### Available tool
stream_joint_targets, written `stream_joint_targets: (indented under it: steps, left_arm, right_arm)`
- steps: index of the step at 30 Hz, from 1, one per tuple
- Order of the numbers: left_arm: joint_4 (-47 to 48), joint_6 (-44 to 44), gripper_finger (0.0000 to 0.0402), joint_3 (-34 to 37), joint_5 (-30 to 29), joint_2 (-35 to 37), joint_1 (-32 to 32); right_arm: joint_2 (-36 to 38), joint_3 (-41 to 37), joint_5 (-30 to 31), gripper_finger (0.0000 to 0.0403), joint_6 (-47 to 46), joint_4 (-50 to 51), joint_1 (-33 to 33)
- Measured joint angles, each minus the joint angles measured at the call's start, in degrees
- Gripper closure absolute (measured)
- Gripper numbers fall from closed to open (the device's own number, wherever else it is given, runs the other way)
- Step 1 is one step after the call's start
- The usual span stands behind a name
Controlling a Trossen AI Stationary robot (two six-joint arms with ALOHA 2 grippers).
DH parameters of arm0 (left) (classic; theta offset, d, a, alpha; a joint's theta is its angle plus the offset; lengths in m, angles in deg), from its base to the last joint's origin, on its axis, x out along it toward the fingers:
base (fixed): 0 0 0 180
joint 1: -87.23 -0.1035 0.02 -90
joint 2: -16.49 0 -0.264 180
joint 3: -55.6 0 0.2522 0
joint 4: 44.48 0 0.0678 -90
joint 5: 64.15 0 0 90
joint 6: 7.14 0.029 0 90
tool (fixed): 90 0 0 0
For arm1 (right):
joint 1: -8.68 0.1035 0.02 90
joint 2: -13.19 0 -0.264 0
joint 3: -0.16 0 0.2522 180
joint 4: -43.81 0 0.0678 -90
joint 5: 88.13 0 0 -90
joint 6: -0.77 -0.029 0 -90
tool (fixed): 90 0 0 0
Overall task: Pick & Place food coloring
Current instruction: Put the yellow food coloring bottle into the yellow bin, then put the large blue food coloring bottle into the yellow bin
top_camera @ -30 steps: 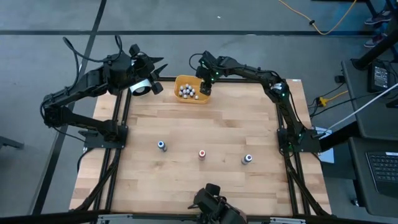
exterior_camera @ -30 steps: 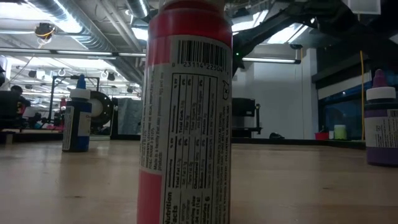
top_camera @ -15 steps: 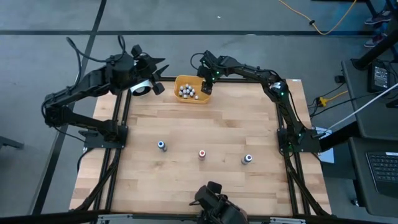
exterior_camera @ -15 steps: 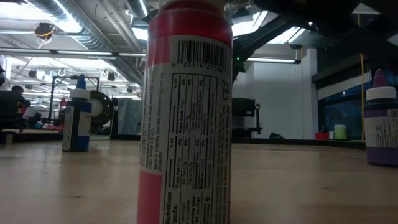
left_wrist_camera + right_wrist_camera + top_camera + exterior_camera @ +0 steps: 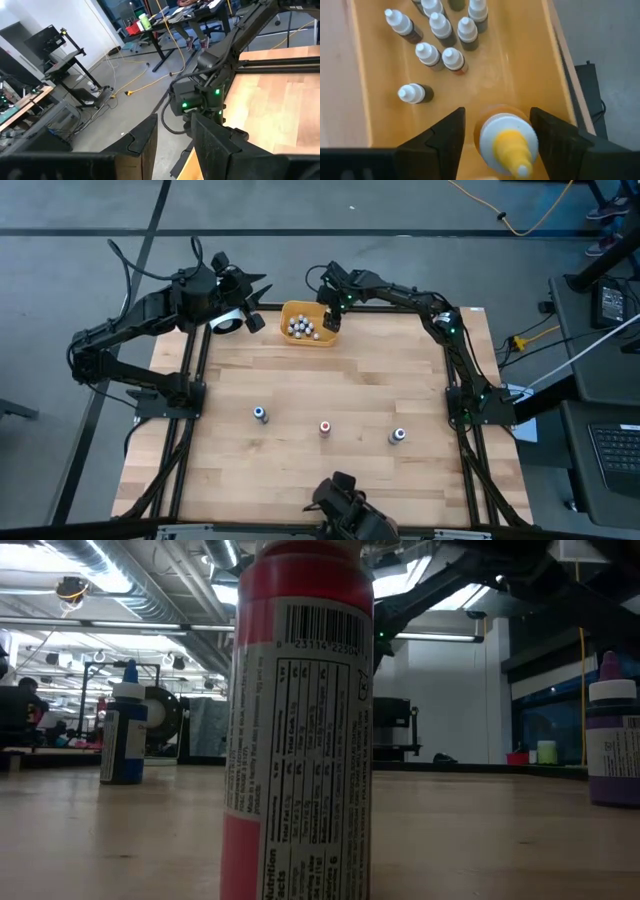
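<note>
Four food coloring bottles stand upright on the table: a blue-capped one (image 5: pixel 259 414) (image 5: pixel 125 725), two red ones (image 5: pixel 325 427) (image 5: pixel 300 720) and a purple-capped one (image 5: pixel 397 436) (image 5: pixel 612 740). Several white-capped bottles (image 5: pixel 437 37) (image 5: pixel 302 328) stand or lie in the yellow-orange bin (image 5: pixel 290 312). My right gripper (image 5: pixel 330 321) (image 5: pixel 497 125) hangs over the bin's right end, open around a yellow-capped bottle (image 5: pixel 507 142). My left gripper (image 5: pixel 252 302) (image 5: pixel 175 132) is open in the air beyond the table's far left corner, touching nothing. My right gripper has the yellow-capped bottle's body (image 5: pixel 482 125) between its two fingers, coming from above and pointing down. The bottle stays upright, cap toward the camera, over the bin floor (image 5: pixel 515 65). Whether its base rests on the floor is hidden by the bottle itself.
A white cylinder (image 5: pixel 225 322) is up in the air at my left gripper. The bin lies at the far edge. The wooden tabletop (image 5: pixel 330 375) between the bin and the four standing bottles is bare. A dark thing reaches in over the near edge.
</note>
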Motion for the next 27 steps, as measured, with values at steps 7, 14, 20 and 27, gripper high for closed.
stream_joint_targets:
  steps: [7,14,20,27]
  left_arm:
    - [0.2,1.6,0.0286,0.0,0.0,0.6,0.0]
    - [10.5,-3.0,0.0286,0.0,2.5,1.6,0.0]
    - [24.6,-8.6,0.0286,2.8,11.8,2.1,0.6]
    - [22.9,-10.6,0.0286,15.7,22.3,4.6,4.0]
  right_arm:
    - [0.2,10.7,-0.1,0.0179,0.1,8.4,0.5]
    - [1.8,22.4,-2.9,0.0178,-1.3,18.4,3.4]
    - [10.1,12.1,-1.9,0.0178,-2.2,19.5,8.0]
    - [25.5,-9.5,5.4,0.0178,-3.0,1.9,14.3]
